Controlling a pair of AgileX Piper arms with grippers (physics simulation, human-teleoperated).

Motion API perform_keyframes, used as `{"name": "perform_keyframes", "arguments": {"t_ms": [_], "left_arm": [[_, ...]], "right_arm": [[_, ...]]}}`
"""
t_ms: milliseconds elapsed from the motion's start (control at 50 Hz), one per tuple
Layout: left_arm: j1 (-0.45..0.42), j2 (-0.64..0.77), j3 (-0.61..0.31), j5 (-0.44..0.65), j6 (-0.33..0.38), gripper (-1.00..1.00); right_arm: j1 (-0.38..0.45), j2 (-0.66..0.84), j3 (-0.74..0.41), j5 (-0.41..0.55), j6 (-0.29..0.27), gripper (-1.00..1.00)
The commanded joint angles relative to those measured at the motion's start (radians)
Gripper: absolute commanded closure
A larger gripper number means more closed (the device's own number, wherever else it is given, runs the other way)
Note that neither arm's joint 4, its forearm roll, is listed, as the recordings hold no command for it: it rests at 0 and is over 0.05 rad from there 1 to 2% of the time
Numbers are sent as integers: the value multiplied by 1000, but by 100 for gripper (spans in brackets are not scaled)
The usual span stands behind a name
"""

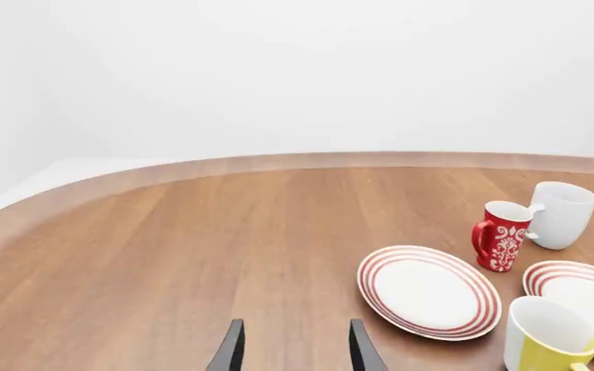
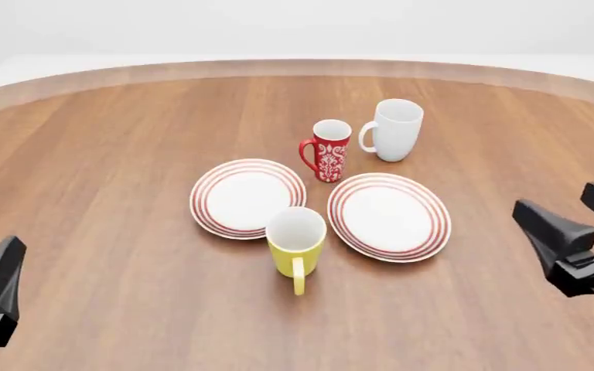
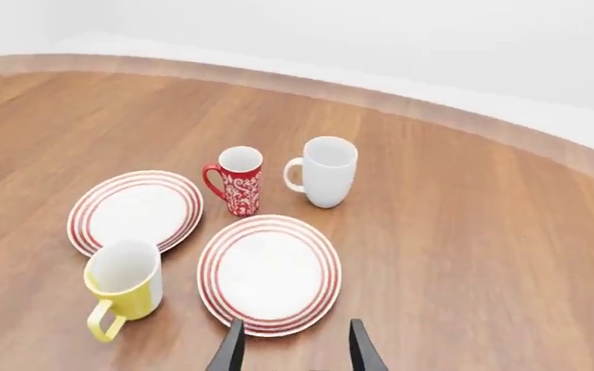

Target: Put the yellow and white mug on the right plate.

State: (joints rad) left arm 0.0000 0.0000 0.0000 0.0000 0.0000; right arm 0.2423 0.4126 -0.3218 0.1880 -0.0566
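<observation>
The yellow and white mug [image 2: 297,241] stands upright on the table, just in front of the gap between the two plates, its handle pointing toward me. It also shows in the right wrist view [image 3: 127,284] and the left wrist view [image 1: 547,340]. The right plate [image 2: 389,216] is bare, white with red rings; it also shows in the right wrist view [image 3: 269,274]. My left gripper [image 2: 3,267] is open and empty at the near left, far from the mug. My right gripper [image 2: 553,198] is open and empty, to the right of the right plate.
The look-alike left plate [image 2: 247,198] lies bare beside the right one. A red white-patterned mug [image 2: 328,151] and a taller white mug [image 2: 393,130] stand behind the plates. The round wooden table's far edge [image 2: 297,66] curves across the back.
</observation>
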Motion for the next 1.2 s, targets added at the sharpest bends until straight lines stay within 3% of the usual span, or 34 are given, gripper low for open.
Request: {"name": "perform_keyframes", "arguments": {"t_ms": [20,60,200,320,460,640,740,800,1200], "left_arm": [[0,0,0,0,0,-100],[0,0,0,0,0,-100],[0,0,0,0,0,-100],[0,0,0,0,0,-100],[0,0,0,0,0,-100],[0,0,0,0,0,-100],[0,0,0,0,0,-100],[0,0,0,0,0,-100],[0,0,0,0,0,-100]], "right_arm": [[101,146,-154,116,47,-100],[111,176,-185,141,72,-100],[151,238,-275,202,47,-100],[244,301,-342,239,26,-100],[291,360,-409,256,92,-100],[384,414,-449,250,111,-100],[425,437,-480,248,102,-100],[474,436,-474,227,53,-100],[476,433,-470,226,56,-100]]}}
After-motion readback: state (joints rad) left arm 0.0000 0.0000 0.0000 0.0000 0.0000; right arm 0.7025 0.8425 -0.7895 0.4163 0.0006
